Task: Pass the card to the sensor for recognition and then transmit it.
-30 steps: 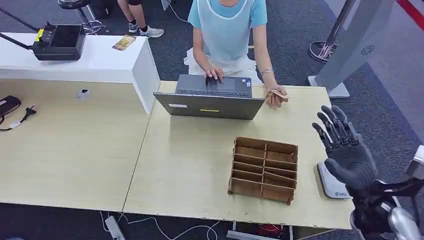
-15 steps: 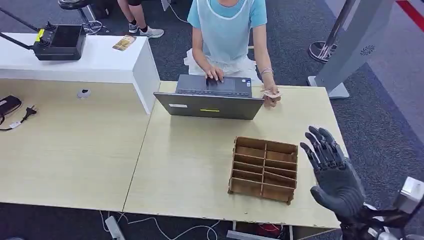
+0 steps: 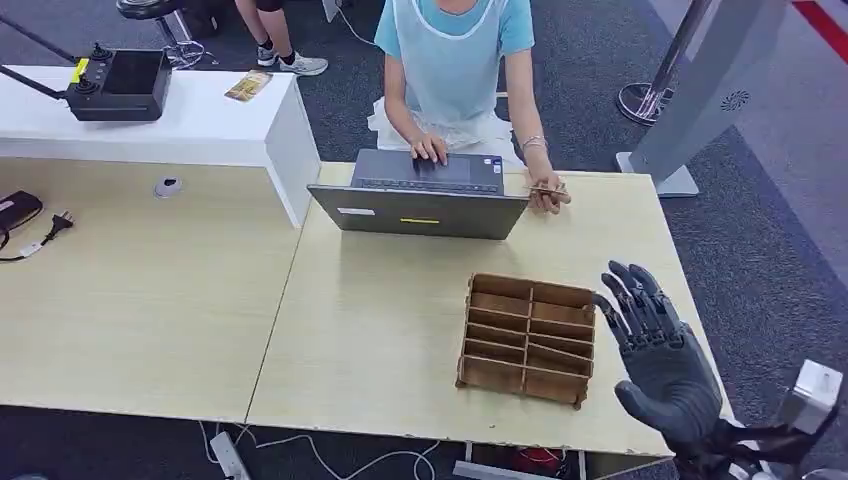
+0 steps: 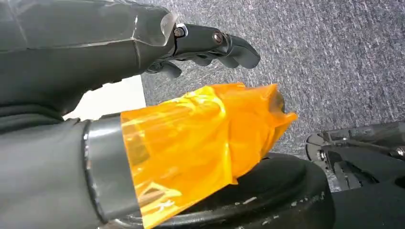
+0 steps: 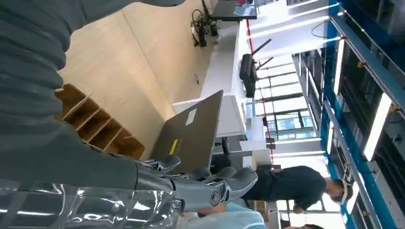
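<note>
Right hand (image 3: pixel 660 365), fingers spread and empty, has shifted beside the wooden organizer (image 3: pixel 528 338), card (image 3: pixel 547 189) still with the person (image 3: pixel 455 60).

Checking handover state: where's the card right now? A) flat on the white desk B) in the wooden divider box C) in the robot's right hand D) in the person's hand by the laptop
D: the card is pinched in the person's hand beside the laptop; the right hand holds nothing, fingers apart.

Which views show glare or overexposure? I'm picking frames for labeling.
Right wrist view: ceiling lights and windows blow out white; right hand stays sharp. Left wrist view: orange film shines and a white patch clips. Head view: evenly lit, table glare-free.
</note>
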Robot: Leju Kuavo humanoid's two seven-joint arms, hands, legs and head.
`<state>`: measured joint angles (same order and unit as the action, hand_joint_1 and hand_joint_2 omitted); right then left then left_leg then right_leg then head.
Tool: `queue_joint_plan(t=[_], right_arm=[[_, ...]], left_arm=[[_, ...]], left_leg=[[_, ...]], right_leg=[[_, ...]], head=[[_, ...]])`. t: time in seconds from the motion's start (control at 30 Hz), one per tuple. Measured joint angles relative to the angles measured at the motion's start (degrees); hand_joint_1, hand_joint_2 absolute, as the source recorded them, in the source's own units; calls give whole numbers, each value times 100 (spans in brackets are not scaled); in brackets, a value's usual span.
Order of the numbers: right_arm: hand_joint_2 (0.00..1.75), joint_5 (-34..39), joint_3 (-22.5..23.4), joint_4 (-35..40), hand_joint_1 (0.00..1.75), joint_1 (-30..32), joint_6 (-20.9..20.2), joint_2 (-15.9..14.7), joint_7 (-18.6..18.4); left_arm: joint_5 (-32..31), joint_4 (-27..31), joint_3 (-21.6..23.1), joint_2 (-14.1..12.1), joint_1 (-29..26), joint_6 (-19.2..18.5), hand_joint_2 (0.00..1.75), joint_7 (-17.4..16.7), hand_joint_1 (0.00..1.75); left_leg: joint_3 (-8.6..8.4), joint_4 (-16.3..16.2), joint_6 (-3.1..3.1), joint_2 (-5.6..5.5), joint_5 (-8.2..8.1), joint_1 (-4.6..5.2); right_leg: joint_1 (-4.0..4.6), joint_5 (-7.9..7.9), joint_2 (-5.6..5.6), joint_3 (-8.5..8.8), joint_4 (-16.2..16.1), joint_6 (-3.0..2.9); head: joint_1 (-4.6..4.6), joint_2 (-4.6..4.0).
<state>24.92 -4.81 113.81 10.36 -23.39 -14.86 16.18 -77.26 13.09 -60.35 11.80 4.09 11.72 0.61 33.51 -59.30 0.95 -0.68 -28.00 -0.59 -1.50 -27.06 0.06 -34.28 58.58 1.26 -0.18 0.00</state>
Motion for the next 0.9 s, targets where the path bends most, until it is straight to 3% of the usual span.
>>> queue_joint_plan(t=[0.9], right_arm=[[175,-398,-394,-125,0,105,118,2,105]], left_arm=[[20,-2,-59,-2,0,33,0,0,0]], left_leg=[[0,0,0,1,0,0]], right_leg=[[0,0,0,0,0,0]], head=[[2,0]])
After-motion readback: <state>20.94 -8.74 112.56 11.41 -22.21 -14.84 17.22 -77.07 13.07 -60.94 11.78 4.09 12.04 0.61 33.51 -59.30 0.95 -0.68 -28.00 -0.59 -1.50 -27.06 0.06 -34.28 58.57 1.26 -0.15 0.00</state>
